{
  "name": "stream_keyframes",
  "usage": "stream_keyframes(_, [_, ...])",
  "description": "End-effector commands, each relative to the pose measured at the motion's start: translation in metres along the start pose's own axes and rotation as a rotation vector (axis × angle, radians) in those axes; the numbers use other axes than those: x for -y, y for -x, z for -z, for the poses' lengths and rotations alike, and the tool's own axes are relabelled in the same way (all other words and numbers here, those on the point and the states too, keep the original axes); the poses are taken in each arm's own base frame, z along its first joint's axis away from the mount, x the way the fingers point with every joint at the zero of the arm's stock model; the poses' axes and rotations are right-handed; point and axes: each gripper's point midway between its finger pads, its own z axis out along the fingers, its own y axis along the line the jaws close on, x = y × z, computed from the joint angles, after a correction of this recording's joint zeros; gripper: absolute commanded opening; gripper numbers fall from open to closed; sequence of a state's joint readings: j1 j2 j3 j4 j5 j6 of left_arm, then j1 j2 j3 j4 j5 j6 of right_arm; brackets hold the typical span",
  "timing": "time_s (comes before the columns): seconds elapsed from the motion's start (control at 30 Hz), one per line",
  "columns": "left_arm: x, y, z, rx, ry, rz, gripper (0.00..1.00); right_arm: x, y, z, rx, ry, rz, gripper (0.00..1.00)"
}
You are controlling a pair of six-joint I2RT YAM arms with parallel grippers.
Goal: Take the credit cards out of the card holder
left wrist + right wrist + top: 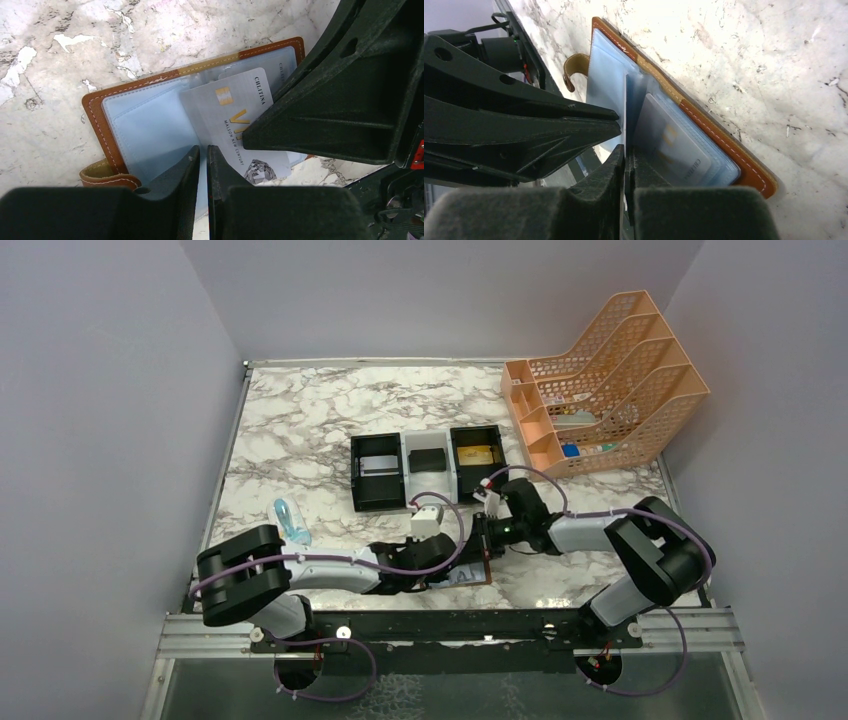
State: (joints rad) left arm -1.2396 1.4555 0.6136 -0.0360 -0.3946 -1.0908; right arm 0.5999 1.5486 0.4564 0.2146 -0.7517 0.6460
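Marble-veined desk [300,430] is carrying the brown stitched-leather card holder [145,125], lying open at the near edge. Left claw [202,160] and right claw [625,160] are each pinching a pale blue sleeve, nearly closed. Silvery credit card [225,110] is showing "CHLITINA", "MAISON NEW CENTURY".

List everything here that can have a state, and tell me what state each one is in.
card holder: open, snap tab undone.
silver card: tilted, partly out of its pocket.
left gripper: shut, grip unclear.
right gripper: shut on the card holder's clear leaf.
tray: holds grey card, black block, gold card, one per compartment.
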Motion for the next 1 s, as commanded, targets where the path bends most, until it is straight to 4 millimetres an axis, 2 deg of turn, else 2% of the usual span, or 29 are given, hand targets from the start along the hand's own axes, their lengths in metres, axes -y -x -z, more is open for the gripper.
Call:
stream_keyframes(0.0, [-0.017, -0.004, 0.004, 0.005, 0.050, -0.016, 0.15, 0.005, 0.006, -0.001, 0.030, -0.053, 0.019, 0.02])
stream_keyframes(0.17, [-0.020, -0.003, 0.006, 0.009, 0.055, -0.010, 0.15, 0.007, 0.020, 0.012, 0.102, -0.143, 0.052, 0.01])
stream_keyframes(0.33, [-0.022, 0.002, 0.012, 0.027, 0.056, -0.006, 0.16, 0.004, 0.044, 0.044, 0.243, -0.288, 0.114, 0.01])
stream_keyframes(0.47, [-0.020, 0.008, 0.019, 0.040, 0.044, -0.009, 0.20, -0.010, 0.053, 0.064, 0.316, -0.308, 0.171, 0.01])
stream_keyframes(0.57, [-0.007, 0.018, 0.026, 0.057, 0.002, -0.022, 0.26, -0.022, 0.055, 0.071, 0.339, -0.278, 0.201, 0.01])
stream_keyframes(0.63, [0.004, 0.024, 0.030, 0.062, -0.037, -0.039, 0.34, -0.026, 0.056, 0.074, 0.353, -0.271, 0.209, 0.01])
stream_keyframes(0.77, [0.040, 0.033, 0.037, 0.062, -0.171, -0.060, 0.48, -0.032, 0.064, 0.083, 0.422, -0.276, 0.208, 0.01])
stream_keyframes(0.87, [0.058, 0.032, 0.036, 0.056, -0.244, -0.049, 0.50, -0.033, 0.072, 0.093, 0.493, -0.299, 0.191, 0.01])
stream_keyframes(0.97, [0.061, 0.022, 0.027, 0.029, -0.257, -0.044, 0.51, -0.033, 0.076, 0.101, 0.540, -0.317, 0.180, 0.01])
